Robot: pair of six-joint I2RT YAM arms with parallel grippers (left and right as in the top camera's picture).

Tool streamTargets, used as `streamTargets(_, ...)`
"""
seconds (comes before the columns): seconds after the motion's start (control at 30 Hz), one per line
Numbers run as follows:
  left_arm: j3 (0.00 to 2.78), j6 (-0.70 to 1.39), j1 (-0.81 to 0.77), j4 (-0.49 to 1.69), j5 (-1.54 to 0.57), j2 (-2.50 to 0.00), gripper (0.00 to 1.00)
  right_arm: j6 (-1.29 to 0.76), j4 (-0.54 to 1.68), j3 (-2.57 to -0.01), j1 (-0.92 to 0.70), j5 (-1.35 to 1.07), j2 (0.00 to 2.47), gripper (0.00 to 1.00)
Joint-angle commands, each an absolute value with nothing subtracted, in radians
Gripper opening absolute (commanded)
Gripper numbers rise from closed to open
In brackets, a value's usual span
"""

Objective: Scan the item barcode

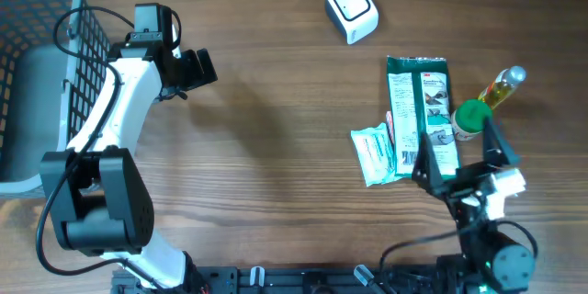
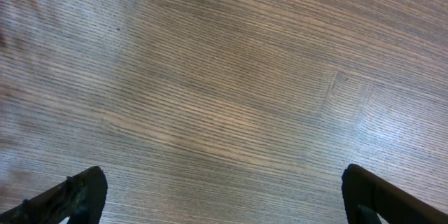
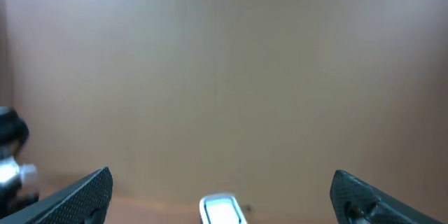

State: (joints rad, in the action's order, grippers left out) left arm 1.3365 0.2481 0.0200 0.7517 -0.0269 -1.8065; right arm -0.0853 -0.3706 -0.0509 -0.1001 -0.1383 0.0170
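Note:
Four items lie at the right of the table: a long green packet (image 1: 423,115), a small white-and-green sachet (image 1: 375,153), and a yellow bottle (image 1: 503,88) beside a green-lidded jar (image 1: 472,117). No barcode can be made out. The white scanner (image 1: 351,8) stands at the far middle; in the right wrist view the scanner (image 3: 222,211) shows low between the fingers, far off. My right gripper (image 1: 459,153) hovers open above the packet's near end, holding nothing. My left gripper (image 1: 195,68) is open over bare wood at the left, and the left wrist view shows the left gripper (image 2: 224,199) with only tabletop between its fingers.
A grey wire basket (image 1: 32,64) fills the far left corner, just behind the left arm. Bare wood (image 1: 276,147) lies between the two arms. The right wrist camera faces a plain tan wall (image 3: 224,77).

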Motion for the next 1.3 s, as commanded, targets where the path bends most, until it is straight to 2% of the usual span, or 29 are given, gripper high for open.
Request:
streamTargets(0.0, 1.339, 0.239, 0.021, 0.749, -0.021, -1.816, 1.00, -0.089, -0.339, -0.005, -0.097, -0.151, 0.004, 1.00)
streamTargets(0.13, 1.339, 0.239, 0.021, 0.749, -0.021, -1.816, 1.00, -0.077, -0.203, -0.005, -0.097, -0.150, 0.004, 1.00)
streamTargets(0.23, 1.339, 0.239, 0.021, 0.749, -0.021, -1.816, 1.00, -0.081, 0.000, -0.006, -0.097, -0.135, 0.004, 1.00)
streamTargets(1.27, 1.339, 0.239, 0.020, 0.749, -0.021, -1.816, 1.00, -0.078, -0.007, -0.006, -0.097, -0.128, 0.004, 1.00)
